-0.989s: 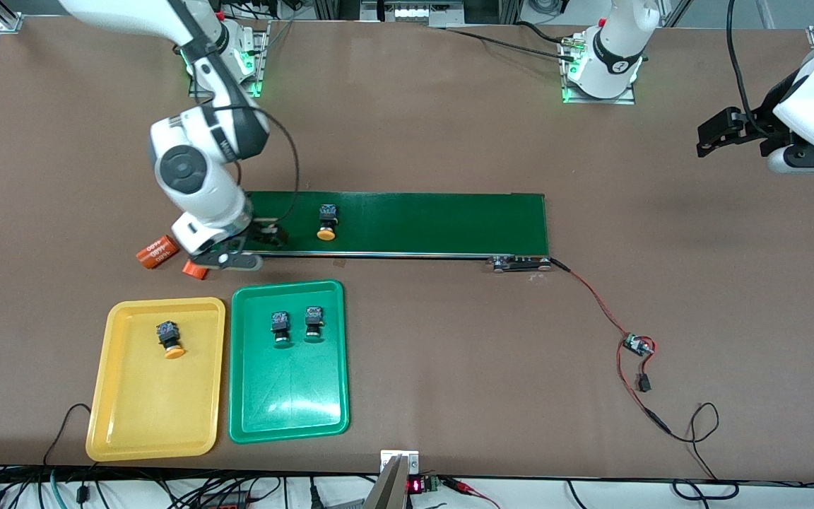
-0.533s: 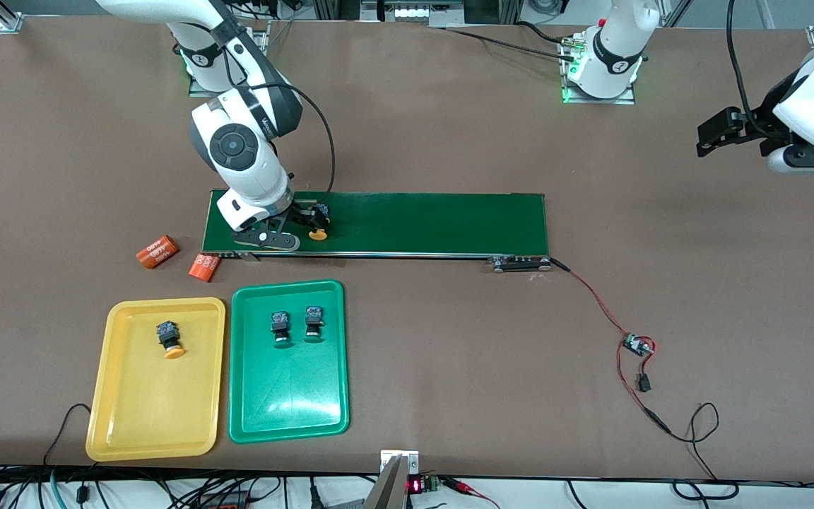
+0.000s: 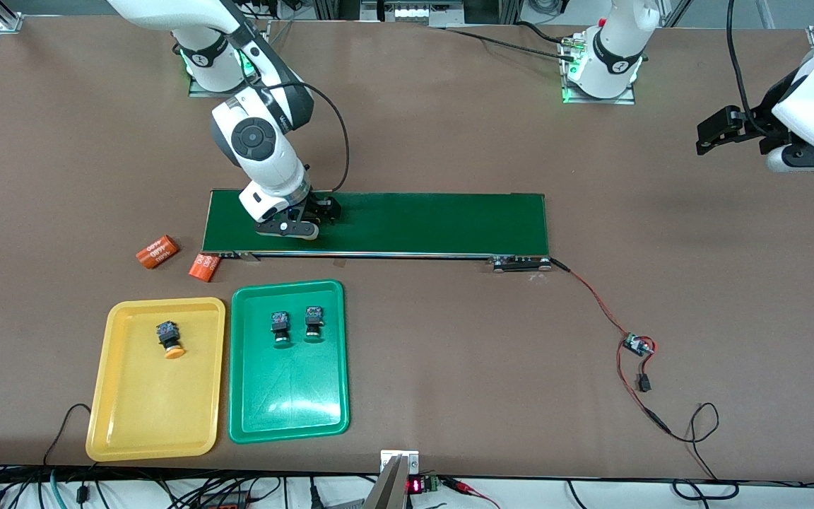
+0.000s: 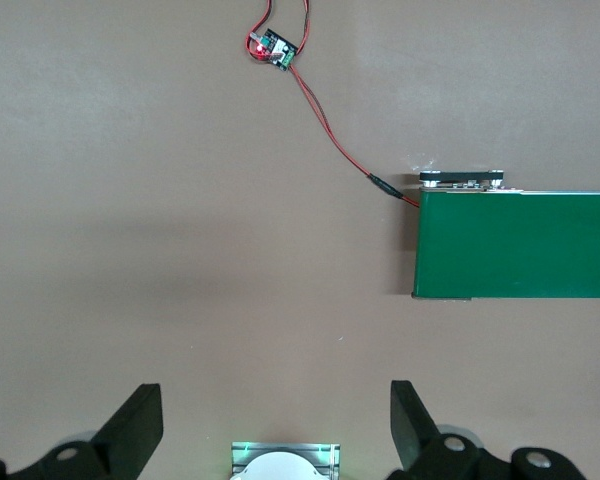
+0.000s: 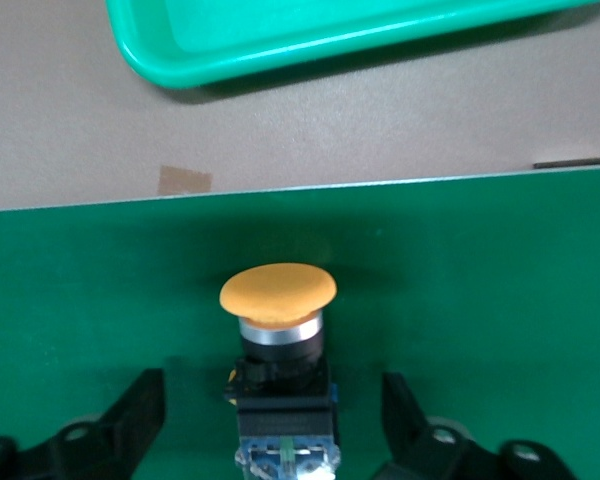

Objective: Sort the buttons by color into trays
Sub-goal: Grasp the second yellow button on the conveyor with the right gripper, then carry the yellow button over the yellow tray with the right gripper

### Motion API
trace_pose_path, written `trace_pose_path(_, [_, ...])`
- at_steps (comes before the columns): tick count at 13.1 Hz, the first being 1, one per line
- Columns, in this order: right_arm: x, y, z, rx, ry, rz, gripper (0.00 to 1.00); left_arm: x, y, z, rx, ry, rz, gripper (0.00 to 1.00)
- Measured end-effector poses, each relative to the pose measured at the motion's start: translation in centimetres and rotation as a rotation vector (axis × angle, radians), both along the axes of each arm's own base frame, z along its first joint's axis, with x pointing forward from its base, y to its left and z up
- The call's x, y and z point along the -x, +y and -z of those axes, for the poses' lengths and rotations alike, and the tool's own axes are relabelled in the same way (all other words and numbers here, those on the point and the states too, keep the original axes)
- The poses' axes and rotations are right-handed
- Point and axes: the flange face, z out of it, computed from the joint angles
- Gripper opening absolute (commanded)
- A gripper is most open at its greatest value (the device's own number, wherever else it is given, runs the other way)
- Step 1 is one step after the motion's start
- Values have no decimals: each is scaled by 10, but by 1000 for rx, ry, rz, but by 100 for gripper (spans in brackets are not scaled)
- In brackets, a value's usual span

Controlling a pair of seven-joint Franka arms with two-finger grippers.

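Note:
A yellow-capped button lies on its side on the dark-green conveyor belt. My right gripper is open and low over the belt, with one finger on each side of the button's black-blue body, not touching it. In the front view the right gripper hides this button. Another yellow-capped button lies in the yellow tray. Two green-capped buttons lie in the green tray. My left gripper waits open and empty above the bare table at the left arm's end.
Two orange cylinders lie on the table by the belt's end toward the right arm. A small circuit board with red and black wires runs to the belt's motor end. The green tray's rim shows in the right wrist view.
My right gripper has moved from the belt's end beside the orange cylinders along the belt to the yellow-capped button and now straddles it. The left arm has not moved.

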Motion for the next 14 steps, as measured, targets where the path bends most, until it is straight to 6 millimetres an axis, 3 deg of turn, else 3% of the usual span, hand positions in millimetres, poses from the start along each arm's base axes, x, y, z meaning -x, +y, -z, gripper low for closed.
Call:
trace_pose_path(1, [0, 0, 2, 1, 3, -1, 34, 0, 0, 0, 0, 0, 0, 100])
trace_pose_path(3, [0, 0, 2, 1, 4, -3, 13, 0, 0, 0, 0, 0, 0, 100])
trace_pose_path(5, [-1, 0, 1, 0, 1, -2, 6, 0, 0, 0, 0, 0, 0, 100])
trace_pose_path(10, [-21, -5, -21, -23, -52, 2, 5, 0, 0, 0, 0, 0, 0, 100])
trace_pose_path(12, [-55, -25, -46, -37, -119, -34, 5, 0, 0, 0, 0, 1, 0, 100])
trace_pose_path(14, [-101, -68, -70, -29, -192, -71, 6, 0, 0, 0, 0, 1, 0, 100])
